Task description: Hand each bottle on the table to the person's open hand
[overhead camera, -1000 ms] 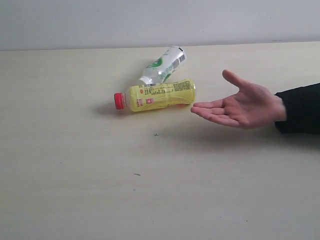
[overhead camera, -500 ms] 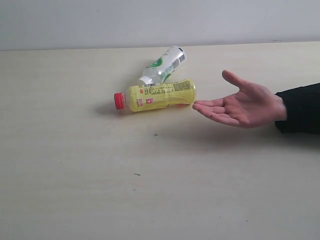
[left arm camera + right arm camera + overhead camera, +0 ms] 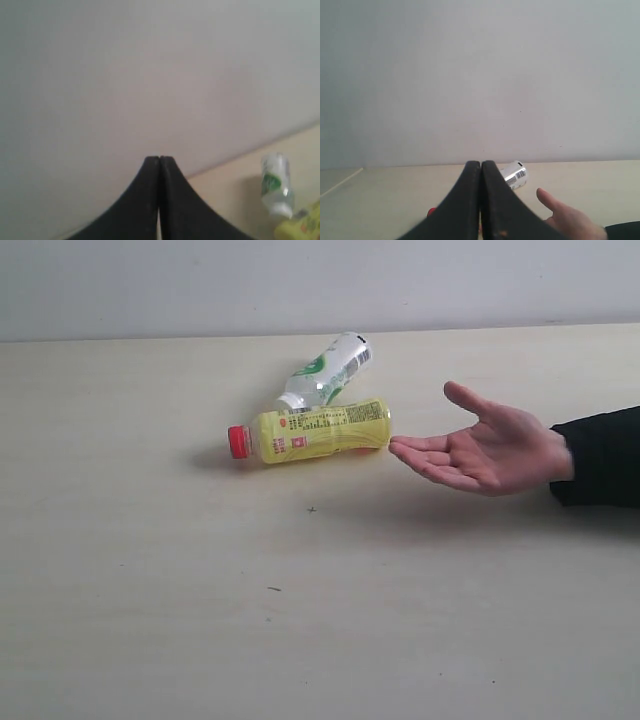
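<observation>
Exterior view, then the wrists: two bottles lie flat, an open hand waits.
Exterior view: just above the frame's middle, the yellow bottle [image 3: 320, 430] lies on the table [image 3: 150, 590], the green-white bottle [image 3: 325, 370] touching it from behind; the person's open hand [image 3: 490, 450], at right, has edged slightly up and right since a second ago, its fingertips just beside the yellow bottle's base. Left wrist view: the left gripper [image 3: 159, 162] has its jaws pressed together, holding nothing, both bottles beyond it. Right wrist view: the right gripper [image 3: 481, 167] is likewise closed and empty, with the hand beyond it.
</observation>
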`<state>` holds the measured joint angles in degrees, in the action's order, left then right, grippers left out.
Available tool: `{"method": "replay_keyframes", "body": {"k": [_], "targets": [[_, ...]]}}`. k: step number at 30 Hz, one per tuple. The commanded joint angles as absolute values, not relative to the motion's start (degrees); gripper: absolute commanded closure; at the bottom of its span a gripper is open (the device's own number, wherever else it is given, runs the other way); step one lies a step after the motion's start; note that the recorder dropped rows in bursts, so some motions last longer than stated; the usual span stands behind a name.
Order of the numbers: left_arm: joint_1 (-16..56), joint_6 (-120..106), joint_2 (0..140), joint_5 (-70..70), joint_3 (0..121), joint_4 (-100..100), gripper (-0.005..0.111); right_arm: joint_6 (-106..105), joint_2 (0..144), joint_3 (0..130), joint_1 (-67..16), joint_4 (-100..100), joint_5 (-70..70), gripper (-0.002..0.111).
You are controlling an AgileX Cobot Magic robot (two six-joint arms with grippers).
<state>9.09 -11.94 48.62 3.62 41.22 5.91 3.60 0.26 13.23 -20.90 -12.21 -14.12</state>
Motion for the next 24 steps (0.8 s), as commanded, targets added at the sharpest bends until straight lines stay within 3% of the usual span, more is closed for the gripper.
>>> {"method": "replay_keyframes", "body": {"k": [1, 11, 24], "targets": [[9.0, -17.7, 60.7, 19.1, 51.5, 10.3, 0.107, 3.1, 0.0, 13.0, -20.7, -11.9, -13.8, 0.108], [13.7, -35.4, 89.5, 55.2, 79.0, 4.7, 0.107, 3.1, 0.0, 13.0, -20.7, -12.0, -13.8, 0.108], [23.4, -52.1, 115.2, 50.4, 96.7, -11.5, 0.107, 3.1, 0.0, 13.0, -20.7, -12.0, -13.8, 0.108]]}}
